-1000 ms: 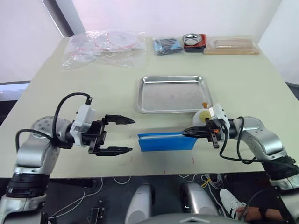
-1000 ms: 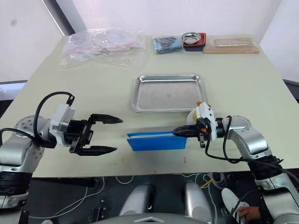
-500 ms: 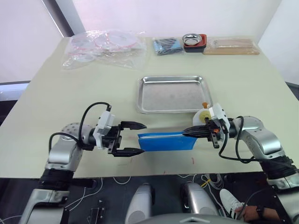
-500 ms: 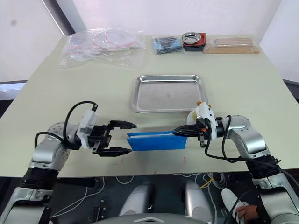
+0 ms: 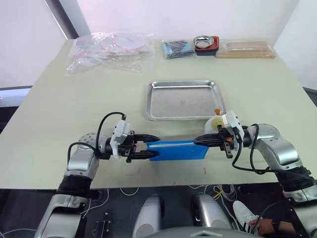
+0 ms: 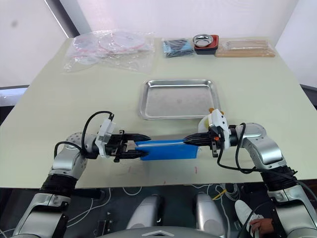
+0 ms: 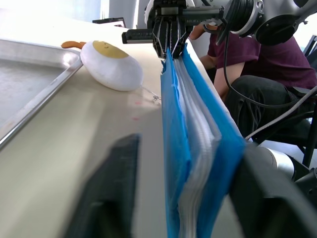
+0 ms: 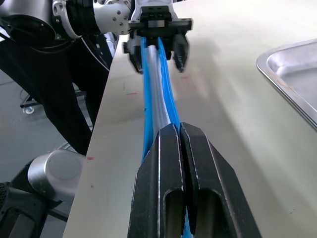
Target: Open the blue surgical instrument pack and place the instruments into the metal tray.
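Both grippers meeting the blue surgical instrument pack

The right gripper is pinching its right end, jaws pressed together; the left gripper, jaws spread, is straddling its left end, just in front of the metal tray.

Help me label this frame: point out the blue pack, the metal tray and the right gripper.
blue pack (image 5: 178, 150), left eye view, its side face.
metal tray (image 5: 184, 102), left eye view, bare floor.
right gripper (image 5: 197, 142), left eye view, fingertips.

Pack before tray
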`<state>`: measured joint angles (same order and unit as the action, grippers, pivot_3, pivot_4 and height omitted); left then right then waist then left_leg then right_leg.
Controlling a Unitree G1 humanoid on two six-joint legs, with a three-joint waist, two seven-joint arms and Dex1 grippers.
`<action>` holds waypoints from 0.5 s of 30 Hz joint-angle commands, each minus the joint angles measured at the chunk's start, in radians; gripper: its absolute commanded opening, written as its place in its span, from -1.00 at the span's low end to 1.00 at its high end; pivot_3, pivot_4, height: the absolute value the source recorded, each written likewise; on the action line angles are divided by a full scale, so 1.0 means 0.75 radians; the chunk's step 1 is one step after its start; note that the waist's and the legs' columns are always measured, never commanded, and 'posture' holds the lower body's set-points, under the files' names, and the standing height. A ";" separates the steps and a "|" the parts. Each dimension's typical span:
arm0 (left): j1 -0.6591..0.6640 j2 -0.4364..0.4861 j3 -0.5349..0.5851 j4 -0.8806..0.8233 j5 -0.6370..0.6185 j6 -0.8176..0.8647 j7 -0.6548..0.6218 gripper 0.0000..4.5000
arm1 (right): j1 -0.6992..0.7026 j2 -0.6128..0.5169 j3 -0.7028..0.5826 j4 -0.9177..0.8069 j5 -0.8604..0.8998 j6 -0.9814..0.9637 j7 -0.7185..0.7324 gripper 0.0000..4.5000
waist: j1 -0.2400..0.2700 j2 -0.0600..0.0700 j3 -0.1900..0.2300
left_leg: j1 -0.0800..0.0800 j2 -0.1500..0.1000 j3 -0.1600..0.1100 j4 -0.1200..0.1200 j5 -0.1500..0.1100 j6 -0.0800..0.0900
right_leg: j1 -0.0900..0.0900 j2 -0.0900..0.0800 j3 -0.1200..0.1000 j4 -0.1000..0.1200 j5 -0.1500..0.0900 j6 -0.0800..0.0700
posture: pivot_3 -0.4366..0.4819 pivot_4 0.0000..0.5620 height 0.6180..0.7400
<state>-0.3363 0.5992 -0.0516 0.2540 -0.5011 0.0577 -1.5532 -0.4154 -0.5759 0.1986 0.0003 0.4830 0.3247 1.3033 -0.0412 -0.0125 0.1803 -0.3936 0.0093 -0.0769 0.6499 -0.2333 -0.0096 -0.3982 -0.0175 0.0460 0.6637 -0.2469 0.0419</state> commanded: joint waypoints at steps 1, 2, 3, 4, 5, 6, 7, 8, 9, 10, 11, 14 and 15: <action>-0.011 -0.006 0.007 -0.009 -0.015 -0.024 -0.062 -0.72 | 0.021 -0.002 0.005 -0.033 -0.019 0.009 -0.003 -1.00 | 0.000 0.000 0.000 | 0.000 0.000 0.000 0.000 0.000 0.000 | 0.000 0.000 0.000 0.000 0.000 0.000 | -0.05 -0.47 1.00; -0.010 -0.006 0.007 -0.010 -0.015 -0.026 -0.063 -0.93 | 0.025 -0.002 0.003 -0.037 -0.017 0.014 -0.007 -1.00 | 0.000 0.000 0.000 | 0.000 0.000 0.000 0.000 0.000 0.000 | 0.000 0.000 0.000 0.000 0.000 0.000 | -0.05 -0.47 1.00; -0.007 -0.007 0.007 -0.013 -0.015 -0.025 -0.063 -0.97 | 0.028 -0.005 -0.001 -0.043 -0.014 0.020 -0.009 -1.00 | 0.001 0.000 0.000 | 0.000 0.000 0.000 0.000 0.000 0.000 | 0.000 0.000 0.000 0.000 0.000 0.000 | -0.05 -0.47 1.00; -0.005 -0.008 0.008 -0.015 -0.016 -0.025 -0.062 -0.97 | 0.031 -0.006 -0.004 -0.047 -0.012 0.022 -0.011 -1.00 | 0.001 0.000 0.000 | 0.000 0.000 0.000 0.000 0.000 0.000 | 0.000 0.000 0.000 0.000 0.000 0.000 | -0.05 -0.47 1.00; -0.002 -0.009 0.008 -0.018 -0.017 -0.025 -0.061 -0.97 | 0.034 -0.008 -0.008 -0.050 -0.011 0.024 -0.014 -1.00 | 0.001 0.000 0.000 | 0.000 0.000 0.000 0.000 0.000 0.000 | 0.000 0.000 0.000 0.000 0.000 0.000 | -0.05 -0.47 1.00; 0.000 -0.009 0.009 -0.019 -0.018 -0.026 -0.061 -0.97 | 0.037 -0.010 -0.010 -0.053 -0.010 0.027 -0.016 -1.00 | 0.001 0.000 0.000 | 0.000 0.000 0.000 0.000 0.000 0.000 | 0.000 0.000 0.000 0.000 0.000 0.000 | -0.05 -0.47 1.00; 0.001 -0.010 0.009 -0.019 -0.018 -0.026 -0.060 -0.97 | 0.040 -0.010 -0.013 -0.054 -0.011 0.028 -0.017 -1.00 | 0.001 0.000 0.000 | 0.000 0.000 0.000 0.000 0.000 0.000 | 0.000 0.000 0.000 0.000 0.000 0.000 | -0.05 -0.47 1.00; 0.003 -0.012 0.011 -0.018 -0.018 -0.027 -0.058 -0.97 | 0.042 -0.009 -0.019 -0.056 -0.013 0.030 -0.026 -1.00 | 0.001 0.000 0.000 | 0.000 0.000 0.000 0.000 0.000 0.000 | 0.000 0.000 0.000 0.000 0.000 0.000 | -0.05 -0.47 1.00; 0.005 -0.013 0.012 -0.017 -0.019 -0.028 -0.056 -0.97 | 0.043 -0.011 -0.026 -0.060 -0.013 0.035 -0.035 -1.00 | 0.001 0.000 0.000 | 0.000 0.000 0.000 0.000 0.000 0.000 | 0.000 0.000 0.000 0.000 0.000 0.000 | -0.05 -0.47 1.00; 0.008 -0.014 0.014 -0.018 -0.020 -0.029 -0.054 -0.97 | 0.046 -0.011 -0.042 -0.071 0.002 0.048 -0.046 -1.00 | 0.001 0.000 0.000 | 0.000 0.000 0.000 0.000 0.000 0.000 | 0.000 0.000 0.000 0.000 0.000 0.000 | -0.05 -0.47 1.00; 0.013 -0.014 0.015 -0.022 -0.021 -0.030 -0.052 -1.00 | 0.049 -0.016 -0.057 -0.083 0.021 0.070 -0.051 -0.80 | 0.001 0.000 0.000 | 0.000 0.000 0.000 0.000 0.000 0.000 | 0.000 0.000 0.000 0.000 0.000 0.000 | -0.05 -0.47 1.00; 0.023 -0.016 0.017 -0.031 -0.022 -0.033 -0.048 -1.00 | 0.065 -0.046 -0.104 -0.120 0.071 0.109 -0.046 -0.39 | 0.003 0.000 0.000 | -0.001 -0.001 0.000 0.000 0.000 0.000 | 0.000 -0.001 0.000 -0.001 0.000 0.000 | -0.05 -0.47 1.00; 0.028 -0.016 0.017 -0.036 -0.021 -0.035 -0.047 -1.00 | 0.072 -0.061 -0.132 -0.134 0.097 0.132 -0.044 -0.20 | 0.004 0.000 0.000 | -0.001 -0.001 0.000 0.000 0.000 0.000 | 0.000 -0.001 0.000 -0.001 0.000 0.000 | -0.05 -0.47 1.00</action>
<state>-0.3233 0.5848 -0.0505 0.2475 -0.5053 0.0449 -1.5555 -0.3694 -0.5981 0.1495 -0.0557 0.5157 0.3960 1.2649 -0.0382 -0.0124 0.1803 -0.3947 0.0083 -0.0772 0.6498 -0.2333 -0.0096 -0.3982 -0.0186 0.0461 0.6630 -0.2468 0.0416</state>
